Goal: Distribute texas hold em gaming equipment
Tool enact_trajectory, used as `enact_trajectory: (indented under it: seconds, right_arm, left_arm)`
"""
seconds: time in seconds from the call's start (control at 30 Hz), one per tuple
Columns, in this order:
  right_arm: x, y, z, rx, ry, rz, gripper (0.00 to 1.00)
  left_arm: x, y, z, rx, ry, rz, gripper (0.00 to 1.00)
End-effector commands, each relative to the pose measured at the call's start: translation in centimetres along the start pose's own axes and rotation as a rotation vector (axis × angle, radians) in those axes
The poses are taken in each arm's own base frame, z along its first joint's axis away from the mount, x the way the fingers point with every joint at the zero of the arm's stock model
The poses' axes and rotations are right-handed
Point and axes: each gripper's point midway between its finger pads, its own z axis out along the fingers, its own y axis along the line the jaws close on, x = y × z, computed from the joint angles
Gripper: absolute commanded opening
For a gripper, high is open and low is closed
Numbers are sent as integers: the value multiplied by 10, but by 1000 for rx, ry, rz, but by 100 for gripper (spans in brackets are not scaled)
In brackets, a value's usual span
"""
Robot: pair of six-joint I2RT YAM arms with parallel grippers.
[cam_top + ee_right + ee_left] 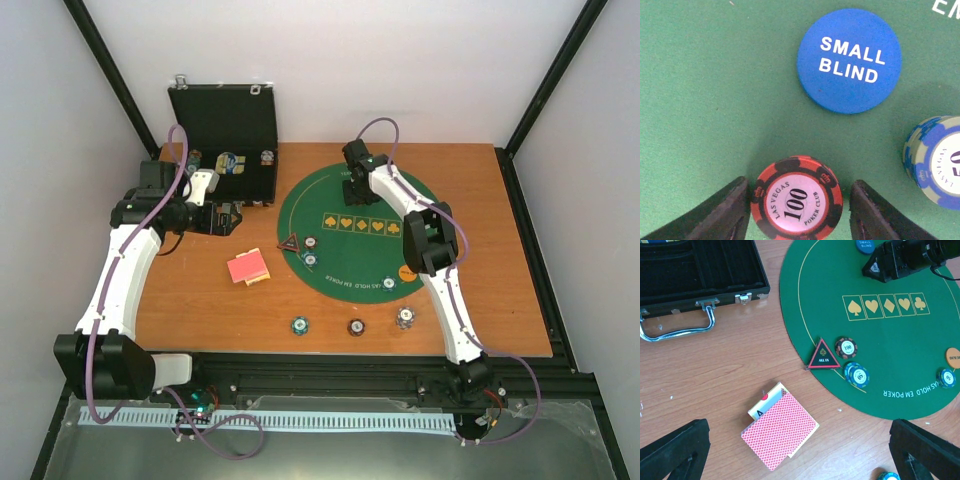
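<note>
Right fingers (725,210) stood parted either side of red-and-black striped 100 chip (797,197), not gripping, beside blue Small Blind disc (849,60) at far edge of round green felt mat (700,100). Left fingers (675,450) hung wide, empty, near red-backed card deck (780,435) on wooden desk (715,370). Some chips placed; cards looked undealt.

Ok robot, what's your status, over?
Left hand open, empty, near red-backed cards. Right hand open around 100 chip on green mat. Small Blind disc nearby, not touching.

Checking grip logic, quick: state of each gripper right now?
Left gripper: jaws wide open, holding nothing.
Right gripper: jaws open around the 100 chip on the green mat, gap visible on one side.
</note>
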Motion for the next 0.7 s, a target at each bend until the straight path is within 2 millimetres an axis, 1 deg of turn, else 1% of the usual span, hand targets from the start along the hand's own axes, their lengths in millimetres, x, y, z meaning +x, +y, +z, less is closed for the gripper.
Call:
enact_trajectory:
  seconds: [0.0, 0.07, 0.17, 0.2, 0.23, 0.27, 0.3, 0.37, 0.4, 0.47, 0.53, 0.57, 0.6, 0.67]
  right_arm:
    - [-9, -1, -14, -6, -18, 2, 58]
    - [-16, 0, -32, -12, -41, 2, 61]
    - [-23, 2, -60, -16, -72, -6, 62]
    - [-27, 4, -75, -21, -93, -10, 62]
    - [-28, 6, -88, -26, -106, -13, 62]
    - [-23, 9, -96, -25, -105, -22, 62]
    - [-21, 12, -109, -23, -117, -28, 62]
    - [0, 17, -124, -16, -111, -48, 63]
    - [9, 21, -136, -20, -120, -57, 63]
    - [39, 28, -154, -23, -118, -75, 64]
    - [75, 37, -170, -35, -117, -99, 66]
    - [96, 48, -179, -48, -113, -121, 68]
    - [118, 49, -181, -46, -91, -128, 69]
    - [162, 61, -188, -72, -53, -149, 70]
  left_arm:
    - [-9, -2, -6, 3, -34, 31, 100]
    - [-9, -2, -7, 2, -36, 31, 100]
    - [-9, -2, -8, 2, -37, 32, 100]
    - [-9, -2, -8, 0, -37, 34, 100]
    - [-9, -2, -9, -3, -36, 34, 100]
    - [-9, -2, -10, -5, -38, 37, 100]
    - [-10, -2, -10, -7, -39, 37, 100]
    - [-10, -2, -12, -10, -40, 38, 100]
    - [-9, -2, -12, -11, -39, 38, 100]
    - [-10, -4, -15, -10, -43, 39, 100]
    - [-10, -5, -17, -9, -50, 39, 100]
    - [-10, -6, -17, -5, -52, 39, 100]
    - [-9, -7, -18, -2, -53, 38, 100]
    - [-8, -7, -17, 1, -52, 34, 100]
